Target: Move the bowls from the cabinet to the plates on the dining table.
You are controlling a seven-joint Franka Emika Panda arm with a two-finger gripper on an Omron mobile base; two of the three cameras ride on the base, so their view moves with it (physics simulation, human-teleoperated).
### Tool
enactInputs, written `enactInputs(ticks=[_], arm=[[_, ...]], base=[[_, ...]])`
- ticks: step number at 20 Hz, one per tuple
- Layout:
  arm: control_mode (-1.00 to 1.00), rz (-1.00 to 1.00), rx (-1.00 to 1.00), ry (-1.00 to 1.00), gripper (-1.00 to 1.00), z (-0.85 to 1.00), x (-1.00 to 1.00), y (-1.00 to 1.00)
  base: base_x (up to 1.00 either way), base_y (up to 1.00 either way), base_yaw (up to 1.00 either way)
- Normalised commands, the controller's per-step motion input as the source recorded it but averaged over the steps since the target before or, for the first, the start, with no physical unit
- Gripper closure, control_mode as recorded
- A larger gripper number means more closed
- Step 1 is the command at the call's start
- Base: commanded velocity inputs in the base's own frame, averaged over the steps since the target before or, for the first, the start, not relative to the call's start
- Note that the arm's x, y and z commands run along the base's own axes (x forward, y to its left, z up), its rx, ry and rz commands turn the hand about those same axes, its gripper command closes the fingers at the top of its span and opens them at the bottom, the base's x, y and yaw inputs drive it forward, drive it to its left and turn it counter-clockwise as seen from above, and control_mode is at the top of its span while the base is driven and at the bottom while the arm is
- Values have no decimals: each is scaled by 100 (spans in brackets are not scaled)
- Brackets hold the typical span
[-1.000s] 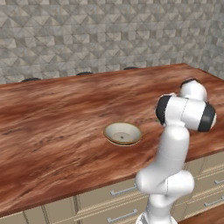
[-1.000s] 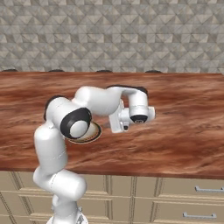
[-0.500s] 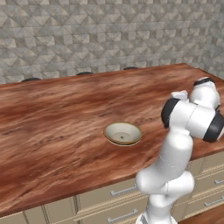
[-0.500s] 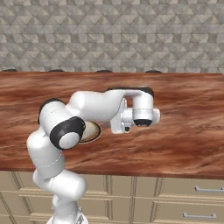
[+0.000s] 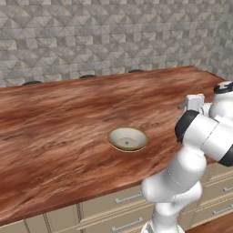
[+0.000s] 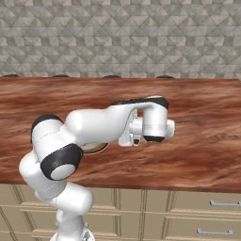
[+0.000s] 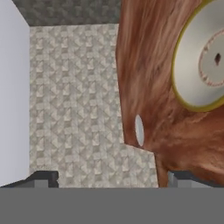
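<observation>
The wide cream bowl (image 5: 127, 139) with a tan rim sits on the glossy reddish-brown dining table (image 5: 54, 136), near its front edge. In the right base view my arm covers most of the bowl (image 6: 95, 148). My gripper (image 5: 184, 105) hovers above the table, to the right of the bowl and well clear of it. In the right base view the gripper (image 6: 128, 135) points sideways. The hand view is rolled; there the gripper (image 7: 113, 178) is open with nothing between its fingertips, and the bowl (image 7: 201, 65) lies at the upper right. The cabinet and the plates are out of view.
Beige drawer fronts (image 6: 188, 207) with silver handles run below the table's front edge. A grey tiled wall (image 5: 113, 36) stands behind the table. Several dark round tops (image 5: 88, 76) peek over the far edge. The white ceiling (image 7: 13, 100) fills the left of the hand view.
My arm has swung to the right, carrying the open hand away from the bowl. The bowl has stayed where it was on the table.
</observation>
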Motion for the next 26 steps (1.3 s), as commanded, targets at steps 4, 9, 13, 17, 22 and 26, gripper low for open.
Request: enactInputs(ticks=[4, 9, 13, 17, 22, 26], arm=[[-100, -7, 2, 2, -100, 19, -29, -11], [-100, -12, -1, 5, -100, 14, -11, -12], [-100, -15, -3, 5, -100, 17, -1, -10], [-100, -19, -4, 4, -100, 23, 3, -7], [-100, -21, -5, 3, -100, 24, 8, -3], [-100, -22, -4, 3, -100, 24, 7, -3]], base=[[0, 0, 0], [0, 0, 0], [0, 0, 0], [0, 0, 0], [0, 0, 0], [0, 0, 0]])
